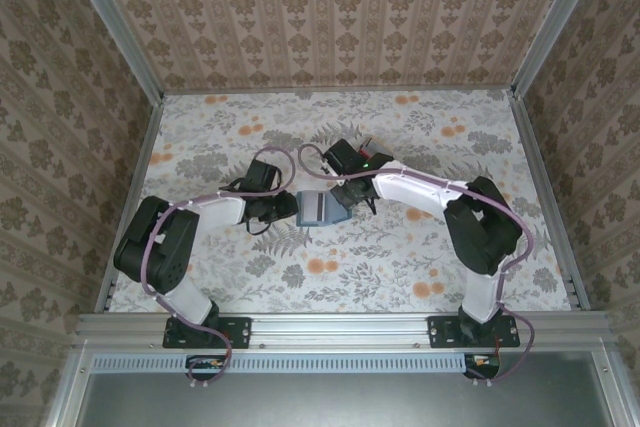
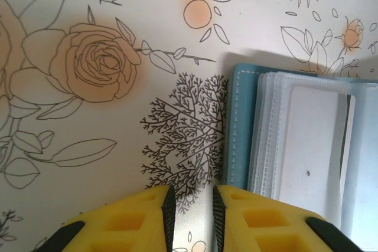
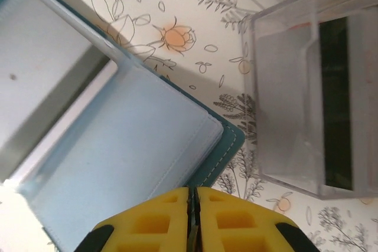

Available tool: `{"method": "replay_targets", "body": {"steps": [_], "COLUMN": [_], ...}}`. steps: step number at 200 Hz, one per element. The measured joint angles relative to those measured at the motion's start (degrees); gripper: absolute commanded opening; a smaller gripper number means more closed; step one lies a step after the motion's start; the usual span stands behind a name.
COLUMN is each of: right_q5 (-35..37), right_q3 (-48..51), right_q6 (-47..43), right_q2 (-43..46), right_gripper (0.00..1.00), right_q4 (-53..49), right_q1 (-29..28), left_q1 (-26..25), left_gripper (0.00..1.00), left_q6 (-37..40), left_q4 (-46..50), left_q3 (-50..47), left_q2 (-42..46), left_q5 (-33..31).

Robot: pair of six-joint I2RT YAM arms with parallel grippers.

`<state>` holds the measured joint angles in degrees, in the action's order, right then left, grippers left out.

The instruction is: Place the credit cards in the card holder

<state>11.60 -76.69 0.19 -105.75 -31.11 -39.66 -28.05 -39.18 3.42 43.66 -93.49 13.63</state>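
The card holder (image 1: 318, 209) lies open mid-table, teal cover (image 2: 239, 134) outside, clear sleeve pages inside. A pale card (image 2: 307, 146) sits in one sleeve. My left gripper (image 2: 190, 205) rests at the holder's left edge, partly open, with bare table between its fingers. My right gripper (image 3: 193, 205) is at the holder's right page (image 3: 136, 146). Its jaws are shut, with nothing between the pads. More credit cards (image 3: 283, 98), grey-white with a dark stripe, stand in a clear box (image 3: 313, 92) right of the holder.
The clear box (image 1: 372, 155) sits just behind my right wrist. Floral tabletop (image 1: 400, 267) stretches on all sides, bounded by metal rails and patterned walls.
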Motion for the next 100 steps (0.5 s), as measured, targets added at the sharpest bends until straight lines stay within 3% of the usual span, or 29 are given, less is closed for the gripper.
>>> {"method": "replay_targets", "body": {"steps": [100], "right_q5": [-7.85], "right_q3": [3.56], "right_q6": [2.6], "right_q2": [8.2], "right_gripper": [0.12], "right_q4": [0.35], "right_q1": [0.52], "left_q1": [-3.41], "left_gripper": [0.27], "left_q6": [-0.68], "left_q4": [-1.95], "left_q3": [2.23], "left_q2": [-2.84], "left_q5": [-1.25]}}
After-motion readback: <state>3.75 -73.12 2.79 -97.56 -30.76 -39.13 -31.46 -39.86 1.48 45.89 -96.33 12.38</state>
